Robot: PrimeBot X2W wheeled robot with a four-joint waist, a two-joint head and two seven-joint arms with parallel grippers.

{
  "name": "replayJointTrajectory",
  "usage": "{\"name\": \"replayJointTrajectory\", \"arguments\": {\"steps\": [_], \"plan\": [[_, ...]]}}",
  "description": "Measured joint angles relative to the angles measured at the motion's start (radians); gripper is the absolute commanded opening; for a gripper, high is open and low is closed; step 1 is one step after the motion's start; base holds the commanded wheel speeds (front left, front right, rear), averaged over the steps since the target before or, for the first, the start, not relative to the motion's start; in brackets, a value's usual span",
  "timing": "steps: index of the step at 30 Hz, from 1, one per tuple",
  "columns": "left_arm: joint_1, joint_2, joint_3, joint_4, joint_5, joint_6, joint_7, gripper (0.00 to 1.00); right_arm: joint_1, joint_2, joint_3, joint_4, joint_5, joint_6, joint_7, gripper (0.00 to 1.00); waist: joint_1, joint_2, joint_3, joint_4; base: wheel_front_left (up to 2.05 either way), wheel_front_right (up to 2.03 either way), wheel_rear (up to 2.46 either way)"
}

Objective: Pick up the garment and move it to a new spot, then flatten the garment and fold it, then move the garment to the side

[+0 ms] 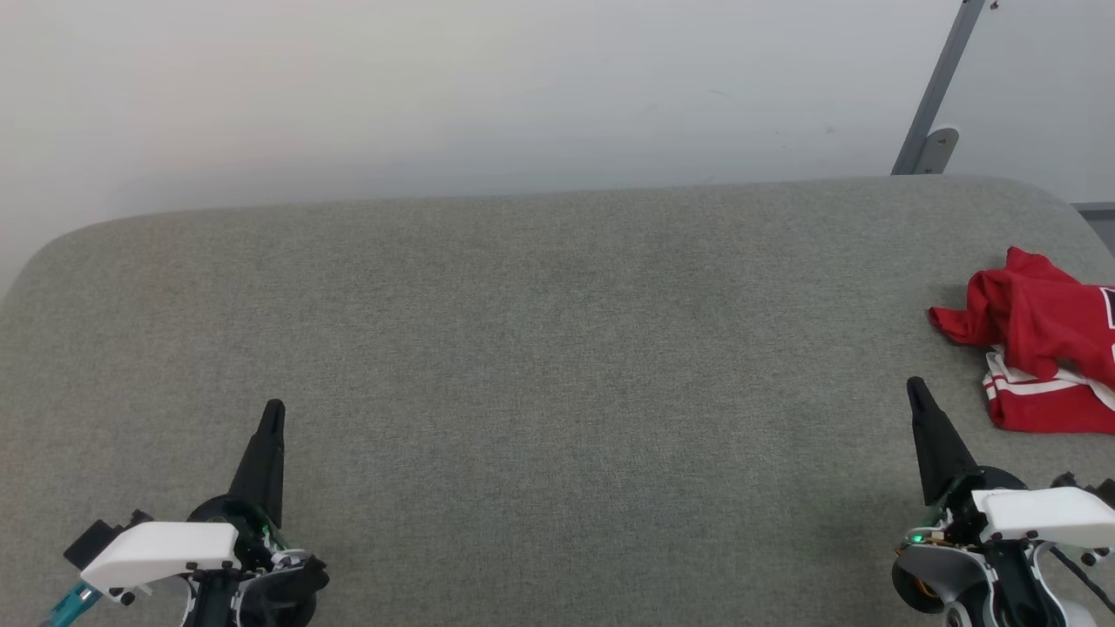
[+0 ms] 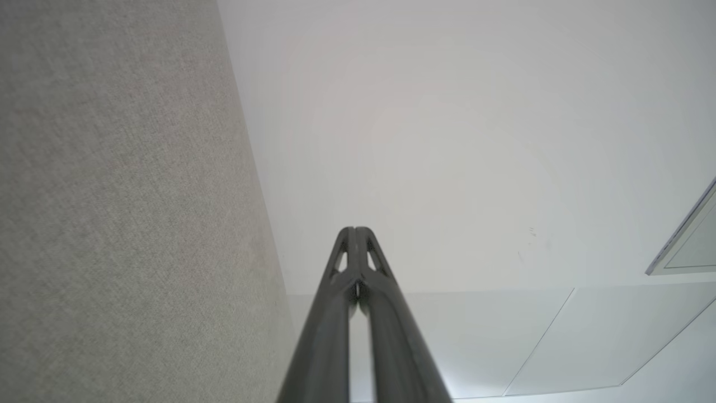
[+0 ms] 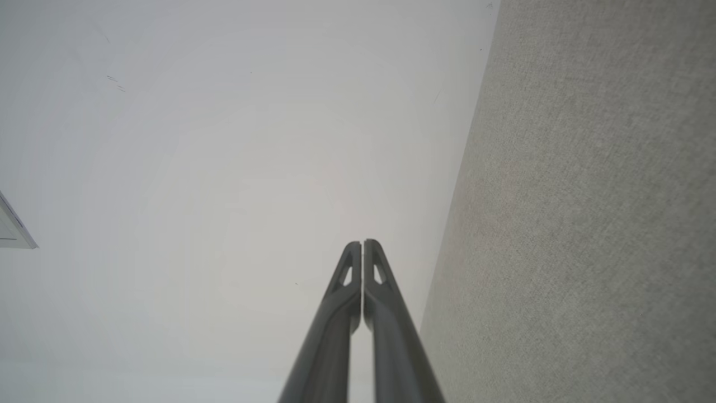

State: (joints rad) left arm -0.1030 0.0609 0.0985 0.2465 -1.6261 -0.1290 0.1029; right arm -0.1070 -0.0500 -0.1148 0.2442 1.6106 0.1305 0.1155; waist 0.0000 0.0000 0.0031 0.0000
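Head view crops the crumpled red jersey garment (image 1: 1037,348) at three o'clock (dark-fingered left gripper (image 1: 273,409), right gripper (image 1: 915,387) clenched empty), so a grab may miss.

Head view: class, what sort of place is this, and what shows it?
Probably a robot test room, not a home: a grey fabric-covered table before a plain white wall, a lone crumpled garment at its right, and the left gripper and right gripper over it.
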Motion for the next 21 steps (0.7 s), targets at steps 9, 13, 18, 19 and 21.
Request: {"name": "replayJointTrajectory", "arguments": {"steps": [9,13,18,19,21], "plan": [[0.000,-0.001,0.001,0.000,0.001,0.000,0.002,0.00,0.000,0.000,0.000,0.000,0.000,0.000,0.000,0.00,0.0000,0.0000,0.000,0.000,0.00,0.00,0.00],[0.000,-0.002,0.002,0.000,0.002,0.000,0.003,0.00,0.000,0.000,0.000,0.000,0.000,0.000,0.000,0.00,0.0000,0.0000,0.000,0.000,0.00,0.00,0.00],[0.000,-0.002,0.002,0.000,0.002,0.000,0.003,0.00,0.000,0.000,0.000,0.000,0.000,0.000,0.000,0.00,0.0000,0.0000,0.000,0.000,0.00,0.00,0.00],[0.000,-0.002,0.002,0.000,0.002,0.000,0.003,0.00,0.000,0.000,0.000,0.000,0.000,0.000,0.000,0.00,0.0000,0.0000,0.000,0.000,0.00,0.00,0.00],[0.000,-0.002,0.003,0.000,0.002,0.000,0.003,0.00,0.000,0.000,0.000,0.000,0.000,0.000,0.000,0.00,0.0000,0.0000,0.000,0.000,0.00,0.00,0.00]]}}
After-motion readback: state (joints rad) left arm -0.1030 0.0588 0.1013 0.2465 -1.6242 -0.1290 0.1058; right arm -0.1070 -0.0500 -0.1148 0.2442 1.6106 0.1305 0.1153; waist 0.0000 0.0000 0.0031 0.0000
